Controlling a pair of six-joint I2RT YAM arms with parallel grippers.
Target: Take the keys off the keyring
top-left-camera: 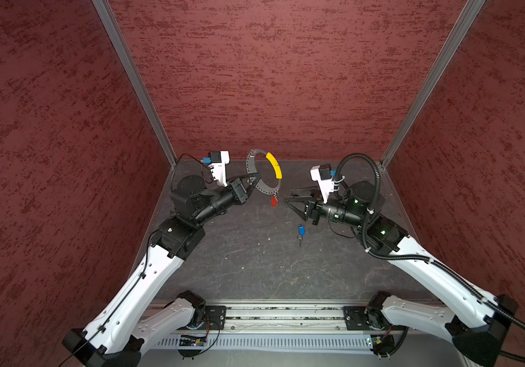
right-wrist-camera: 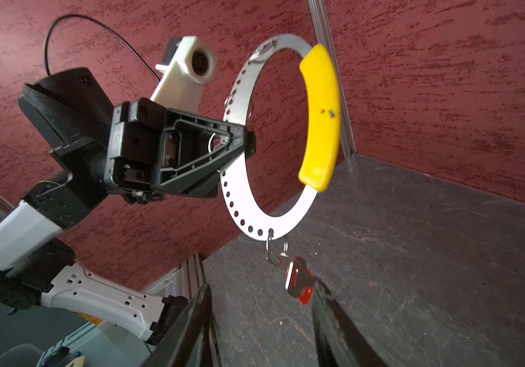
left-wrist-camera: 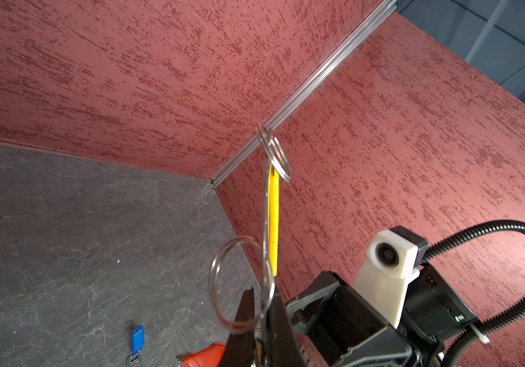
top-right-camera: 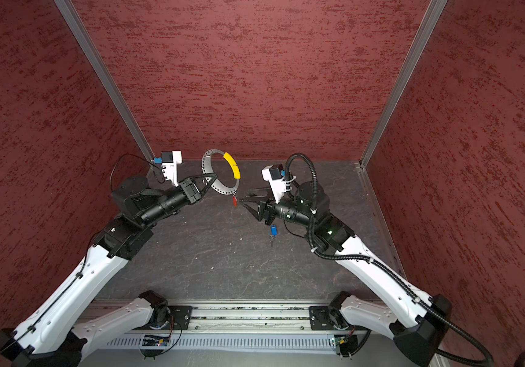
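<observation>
Red-headed key [top-left-camera: 274, 200] dangles under the keyring [top-left-camera: 249, 170], which the left gripper [top-left-camera: 256, 178] clamps upright above the surface [top-left-camera: 255, 254]; the blue key [top-left-camera: 301, 229] lies free there. The right gripper [top-left-camera: 287, 196] gapes beside the red one (no contact visible). A skewed closing could knock it swinging; a hard tug could wrench the ring loose.

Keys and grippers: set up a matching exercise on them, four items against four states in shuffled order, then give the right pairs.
Items:
1. red key
2. blue key
3. left gripper
4. right gripper

States:
A. lies on the table
B. open
C. hangs from the keyring
D. shut on the keyring

Pairs: 1-C; 2-A; 3-D; 4-B
</observation>
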